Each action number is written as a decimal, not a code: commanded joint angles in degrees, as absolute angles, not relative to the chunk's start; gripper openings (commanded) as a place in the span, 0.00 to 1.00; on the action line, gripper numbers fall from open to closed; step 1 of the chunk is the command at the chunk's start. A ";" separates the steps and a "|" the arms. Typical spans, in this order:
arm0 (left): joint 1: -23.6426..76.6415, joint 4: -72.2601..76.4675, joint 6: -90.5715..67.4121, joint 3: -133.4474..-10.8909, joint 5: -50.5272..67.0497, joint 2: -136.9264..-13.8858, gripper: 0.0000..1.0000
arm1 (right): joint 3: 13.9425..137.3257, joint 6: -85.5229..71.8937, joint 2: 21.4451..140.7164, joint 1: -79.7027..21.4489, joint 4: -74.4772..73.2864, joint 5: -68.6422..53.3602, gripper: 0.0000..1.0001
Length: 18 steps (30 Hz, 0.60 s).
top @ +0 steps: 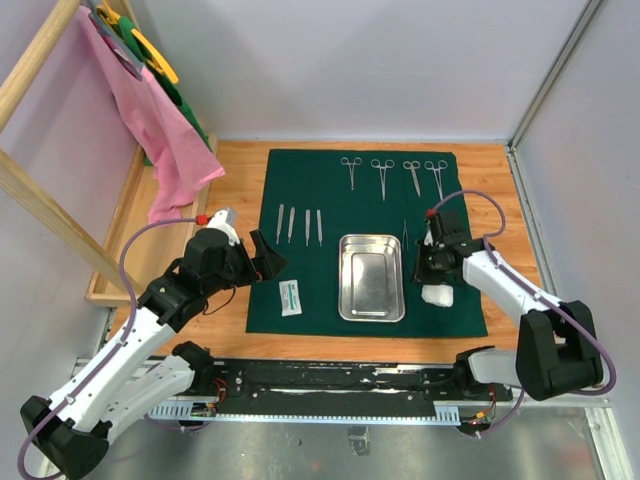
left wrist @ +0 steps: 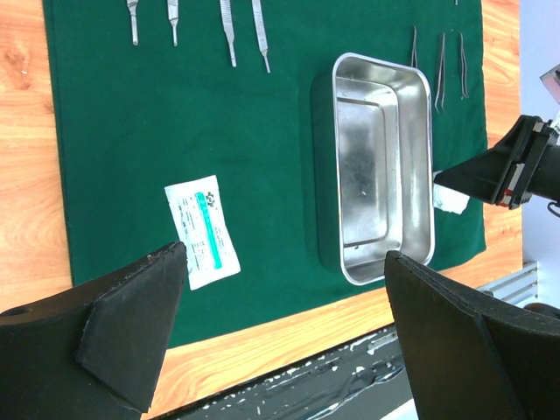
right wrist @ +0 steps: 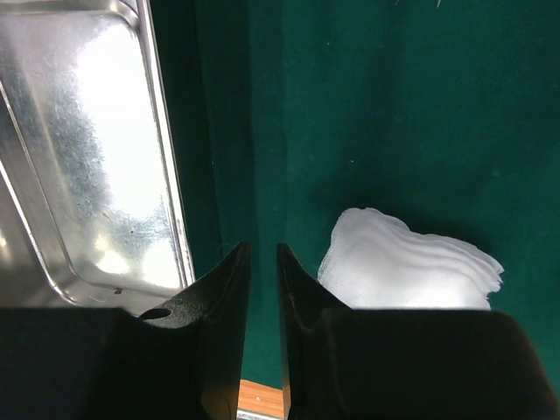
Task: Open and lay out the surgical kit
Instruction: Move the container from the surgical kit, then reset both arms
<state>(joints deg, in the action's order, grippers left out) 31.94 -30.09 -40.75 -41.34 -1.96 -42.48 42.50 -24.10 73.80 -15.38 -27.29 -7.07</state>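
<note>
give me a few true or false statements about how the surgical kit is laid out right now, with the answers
1. The steel tray is empty. True.
2. The white packet lies inside the tray. False: it lies flat on the green cloth, left of the tray in the top view.
3. The left gripper is wide open and holds nothing. True.
4. The right gripper is clamped on the gauze. False: its fingers stand almost together with nothing between them, and the gauze lies on the cloth beside them.
5. Four scissor-like clamps lie in a row along the far edge of the cloth. True.
</note>
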 commanded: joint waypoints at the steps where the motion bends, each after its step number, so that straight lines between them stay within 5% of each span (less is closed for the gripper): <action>1: 31.46 -29.25 -40.11 -41.27 -2.90 -42.39 0.99 | 41.34 -25.30 74.46 -16.84 -24.87 -8.65 0.20; 13: 31.46 -29.33 -40.81 -41.25 -3.81 -42.66 0.99 | 42.92 -24.96 75.57 -18.68 -26.84 -6.23 0.21; 18: 31.46 -33.66 -39.58 -42.91 -9.18 -42.16 0.99 | 44.78 -23.35 68.52 -17.68 -34.54 0.42 0.37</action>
<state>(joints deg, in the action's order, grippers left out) 31.94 -30.39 -40.71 -41.34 -3.77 -42.74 42.19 -25.02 74.30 -17.63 -27.44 -5.72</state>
